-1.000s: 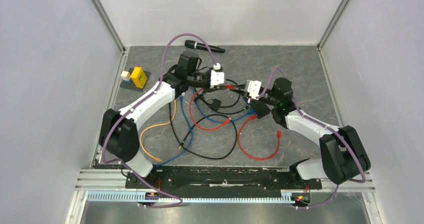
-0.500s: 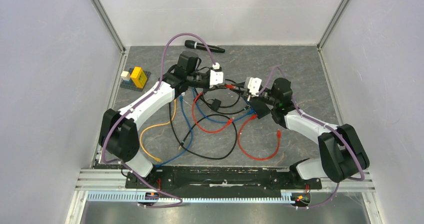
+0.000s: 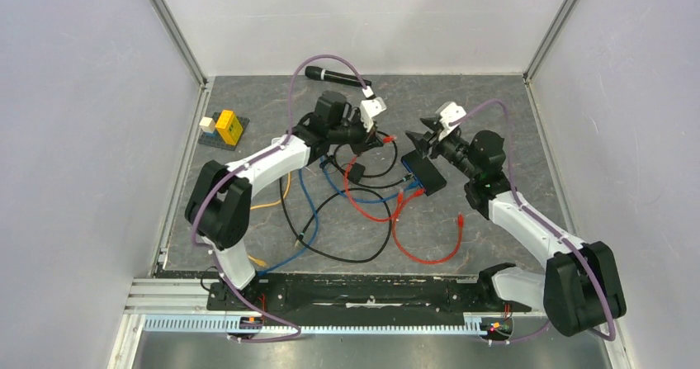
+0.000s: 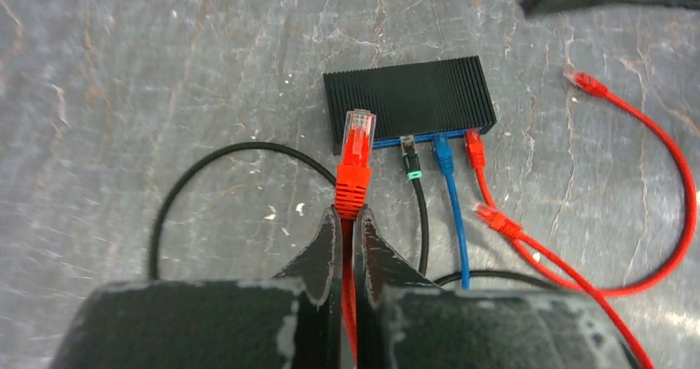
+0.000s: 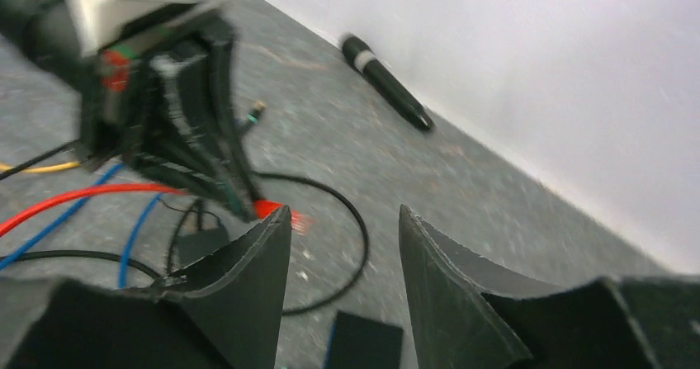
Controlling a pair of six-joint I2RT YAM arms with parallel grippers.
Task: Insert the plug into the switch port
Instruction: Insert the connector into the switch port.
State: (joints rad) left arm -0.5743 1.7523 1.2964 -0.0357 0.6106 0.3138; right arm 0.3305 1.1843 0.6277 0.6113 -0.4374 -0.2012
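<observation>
The switch (image 4: 409, 96) is a black ribbed box lying flat, seen in the top view as the switch (image 3: 423, 173). Its ports run along the near long edge (image 4: 388, 142). A black-green, a blue and a red plug sit in three of them. My left gripper (image 4: 347, 216) is shut on a red cable just behind its plug (image 4: 357, 150). The plug points at the left end of that edge, a little short of it. My right gripper (image 5: 342, 220) stands open and empty above the switch, facing the left gripper (image 5: 165, 96). In the top view the right gripper (image 3: 423, 130) is just right of the plug (image 3: 388, 139).
Loose red, blue, black and yellow cables (image 3: 363, 212) tangle in front of the switch. A free red plug (image 4: 578, 78) lies to its right. A black adapter (image 3: 357, 172) sits among the cables. A microphone (image 3: 337, 77) lies at the back wall and toy bricks (image 3: 223, 128) at the left.
The left gripper shut on the red cable and sank a little with it. The right gripper opened, let go and drew away up and to the right.
</observation>
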